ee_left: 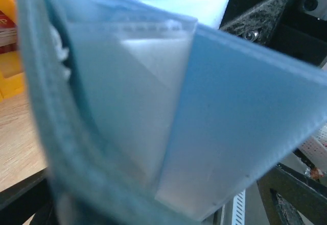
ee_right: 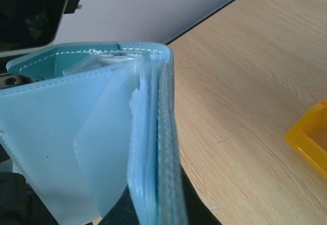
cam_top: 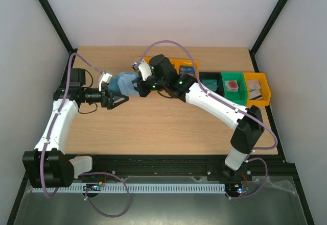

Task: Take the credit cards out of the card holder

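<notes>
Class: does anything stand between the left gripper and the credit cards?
Yes. The card holder itself: a translucent sleeve covers the whitish card, so the left gripper has no bare card to grasp.

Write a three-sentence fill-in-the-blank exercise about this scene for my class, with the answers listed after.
1. The card holder held above the table is light ___.
2. The right gripper is ___ on the card holder.
3. The outermost bin, beside the green bin, is ___.
Answers: blue; shut; yellow.
</notes>
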You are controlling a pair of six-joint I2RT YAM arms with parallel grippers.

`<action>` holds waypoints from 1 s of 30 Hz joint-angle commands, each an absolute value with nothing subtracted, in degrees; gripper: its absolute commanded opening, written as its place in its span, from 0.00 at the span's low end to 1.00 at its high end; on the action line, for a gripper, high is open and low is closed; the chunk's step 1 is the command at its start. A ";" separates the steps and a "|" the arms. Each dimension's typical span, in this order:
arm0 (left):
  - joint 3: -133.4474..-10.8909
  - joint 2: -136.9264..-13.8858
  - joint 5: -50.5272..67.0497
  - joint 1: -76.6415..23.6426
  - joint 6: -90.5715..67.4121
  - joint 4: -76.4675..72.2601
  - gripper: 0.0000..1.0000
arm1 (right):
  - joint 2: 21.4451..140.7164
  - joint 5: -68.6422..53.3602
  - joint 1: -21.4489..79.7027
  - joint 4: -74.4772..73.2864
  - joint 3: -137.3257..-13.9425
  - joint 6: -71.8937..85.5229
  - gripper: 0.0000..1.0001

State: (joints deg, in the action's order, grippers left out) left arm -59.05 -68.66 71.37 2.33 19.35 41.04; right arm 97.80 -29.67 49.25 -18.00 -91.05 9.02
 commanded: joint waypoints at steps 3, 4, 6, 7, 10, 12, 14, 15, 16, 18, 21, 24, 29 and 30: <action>-58.53 -67.77 73.70 3.14 21.56 42.17 0.78 | 97.27 -29.55 49.97 -18.63 -92.13 7.42 0.02; -58.67 -67.68 74.47 3.23 22.37 42.92 0.71 | 96.76 -30.58 49.88 -18.15 -91.72 6.88 0.02; -59.01 -67.61 75.92 3.33 24.32 44.67 0.58 | 96.00 -31.96 48.99 -17.64 -91.10 6.69 0.02; -59.42 -67.59 76.30 3.34 25.29 45.56 0.50 | 95.86 -32.79 48.32 -17.59 -90.99 6.92 0.02; -59.56 -67.50 75.85 3.50 25.11 45.63 0.30 | 95.63 -35.63 46.89 -18.41 -90.92 6.56 0.02; -59.11 -67.52 75.15 3.52 23.48 44.38 0.20 | 95.25 -38.98 46.86 -18.62 -90.92 5.57 0.02; -58.76 -67.50 74.61 3.60 22.15 43.13 0.06 | 94.68 -42.43 46.89 -18.01 -89.90 5.14 0.02; -58.57 -67.50 74.22 3.60 21.69 42.62 0.03 | 94.55 -43.83 46.85 -17.87 -89.37 4.77 0.02; -58.56 -67.50 73.98 3.60 21.33 42.40 0.02 | 94.27 -45.18 46.85 -17.91 -89.12 4.22 0.02; -58.57 -67.42 73.75 3.68 21.10 42.25 0.02 | 93.56 -46.98 46.85 -18.00 -88.68 2.70 0.09; -58.77 -67.30 73.60 3.77 21.21 42.39 0.02 | 91.45 -49.31 45.63 -16.98 -86.57 0.88 0.26; -59.21 -67.37 73.81 3.80 22.56 43.72 0.02 | 88.40 -52.10 42.30 -13.49 -82.88 2.33 0.28; -59.66 -67.46 75.56 3.87 24.96 45.82 0.02 | 87.58 -50.57 40.53 -17.14 -82.34 0.21 0.30; -59.75 -67.42 75.67 3.87 25.37 46.18 0.02 | 87.61 -50.39 40.39 -17.80 -82.37 -0.13 0.30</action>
